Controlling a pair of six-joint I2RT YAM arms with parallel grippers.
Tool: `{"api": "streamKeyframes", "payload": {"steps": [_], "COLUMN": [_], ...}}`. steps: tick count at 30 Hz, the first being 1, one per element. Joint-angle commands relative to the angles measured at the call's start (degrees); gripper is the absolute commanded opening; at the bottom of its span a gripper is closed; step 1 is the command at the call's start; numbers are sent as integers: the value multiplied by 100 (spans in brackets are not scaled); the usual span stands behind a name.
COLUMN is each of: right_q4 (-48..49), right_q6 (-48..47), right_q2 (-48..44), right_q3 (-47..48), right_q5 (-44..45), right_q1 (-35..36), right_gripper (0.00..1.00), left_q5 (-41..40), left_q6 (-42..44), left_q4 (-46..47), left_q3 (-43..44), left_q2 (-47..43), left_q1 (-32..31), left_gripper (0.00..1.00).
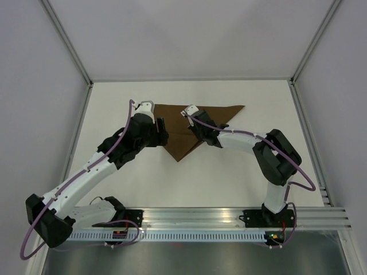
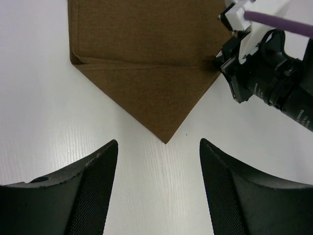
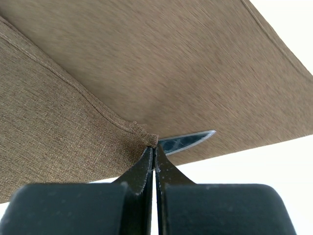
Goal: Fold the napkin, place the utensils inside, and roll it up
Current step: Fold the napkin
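The napkin [image 1: 223, 113] is lying on the white table [image 1: 229, 183] between the two arms, already partly folded into a triangle-like shape with one point aiming toward the arm bases. The right end effector [image 3: 154, 147] is clamping a hemmed corner of the cloth, its fingers pressing fully together right where a folded edge is ending. The left end effector [image 2: 158, 147] is hovering at the napkin's left side with its fingers spread apart, holding nothing, and a pointed corner of the cloth is lying just ahead of them in its own wrist view. The folding step appears to be under way. Doing it well is probably coming down to carrying the pinched corner low and flat across the cloth, aiming it at the matching corner so the edges are lining up rather than skewing. Lifting too high is risking dragging the whole thin sheet along, so the free left end effector could be pressing on the fold line to anchor it. Letting go only once the corner is resting on the layer below should be keeping the crease tidy. Counting what is showing: one napkin, two arms, two end effectors, and one knife tip appearing in the right wrist view.
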Motion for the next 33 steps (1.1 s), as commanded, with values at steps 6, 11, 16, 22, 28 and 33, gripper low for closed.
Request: {"api": "streamKeyframes", "payload": {"steps": [6,11,16,22,28,33], "right_q4": [-96,-114,-149,-298,-492,-790], "right_q6": [171,206,224,285,303,408], "right_q2": [-204,-186,-125,-46,-37,-55], "right_q3": [-128,-128,-119,21,276,679], "right_q5": [-162,-258,-390,-452,-610,-855], "right_q1": [-370,-502,-590,-687,-950,-1371], "right_gripper": [0,0,0,18,42,52], "left_q5": [452,601,733,865,953,1032], "left_q6": [-315,-342,-394,-403,-403,-386], "left_q4": [931,1194,1423,1634,1792,1880], "left_q3": [-216,-242,-357,-445,-541,-559], "left_q2": [734,1322,1683,1991,2123,2167], "left_q1": [-13,-4,-13,-13,-13,-13], "left_gripper": [71,70,70,70,70,69]}}
